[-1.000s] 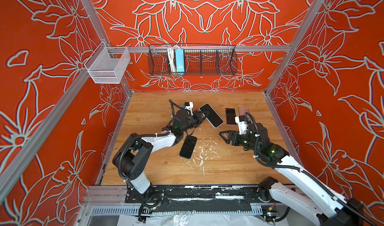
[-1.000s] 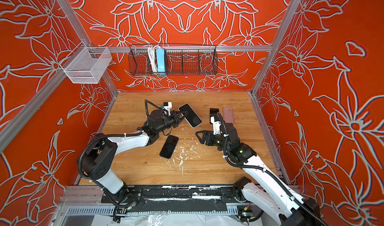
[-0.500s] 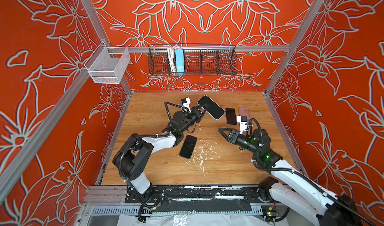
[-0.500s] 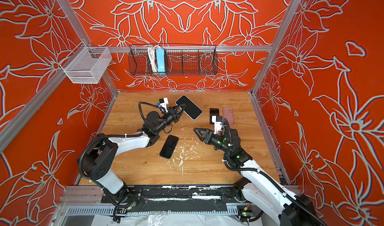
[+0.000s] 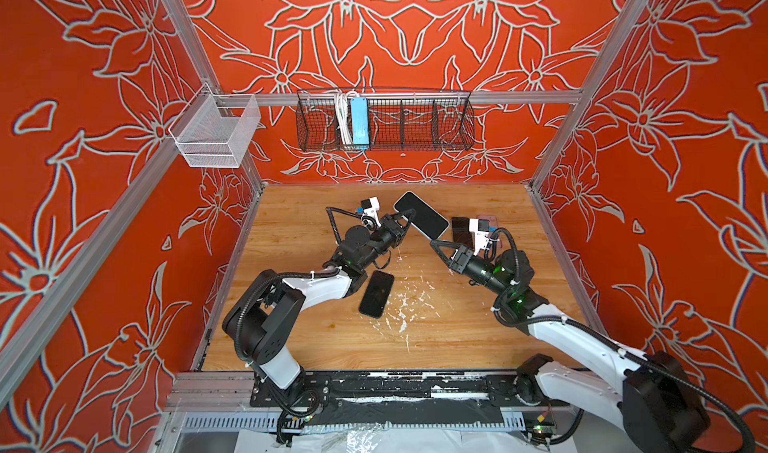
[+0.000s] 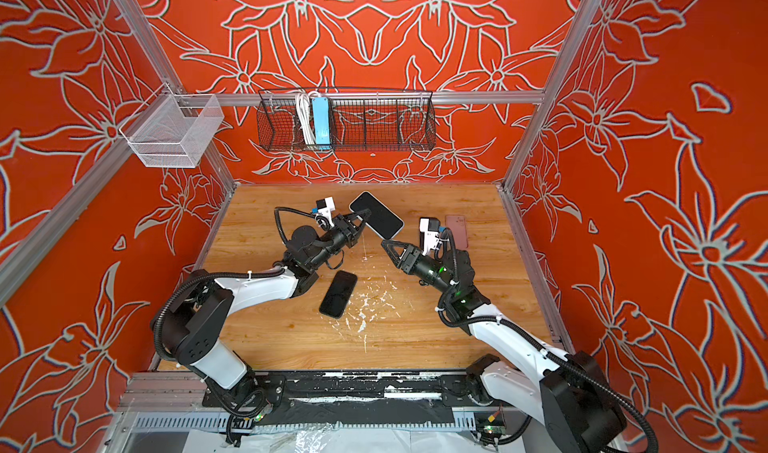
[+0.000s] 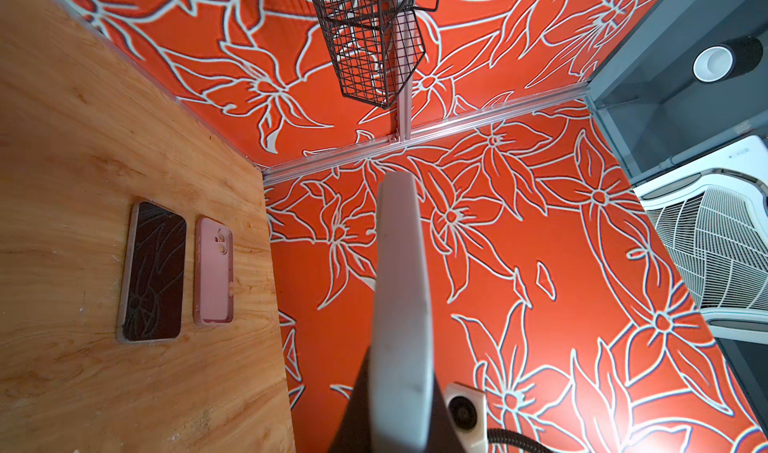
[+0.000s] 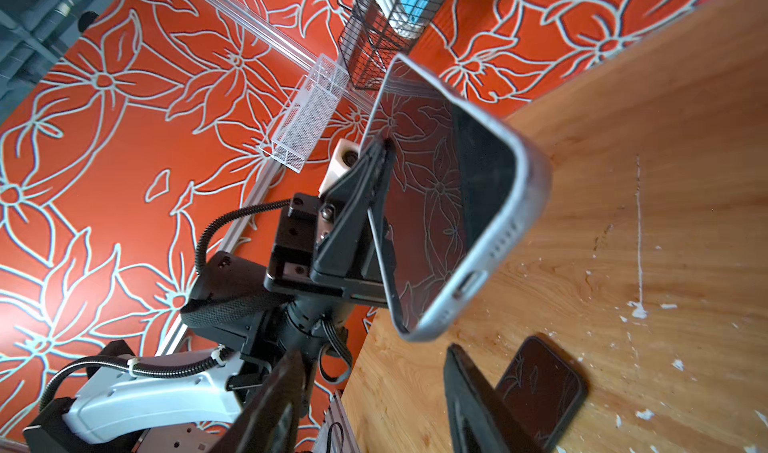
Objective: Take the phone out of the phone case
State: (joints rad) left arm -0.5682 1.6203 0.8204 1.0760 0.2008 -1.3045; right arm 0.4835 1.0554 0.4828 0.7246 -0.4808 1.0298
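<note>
The left end effector point(image 5: 405, 219) clamps the phone point(image 5: 430, 222), inside its pale phone case point(image 8: 528, 205), lifted over the far middle of the worktop point(image 5: 299, 239). The right end effector point(image 5: 435, 247), jaws apart and empty, is just beside it. It should probably catch only the case corner and peel slowly.

The phone point(image 5: 422, 215) rose; right hand point(image 5: 437, 248) neared.
</note>
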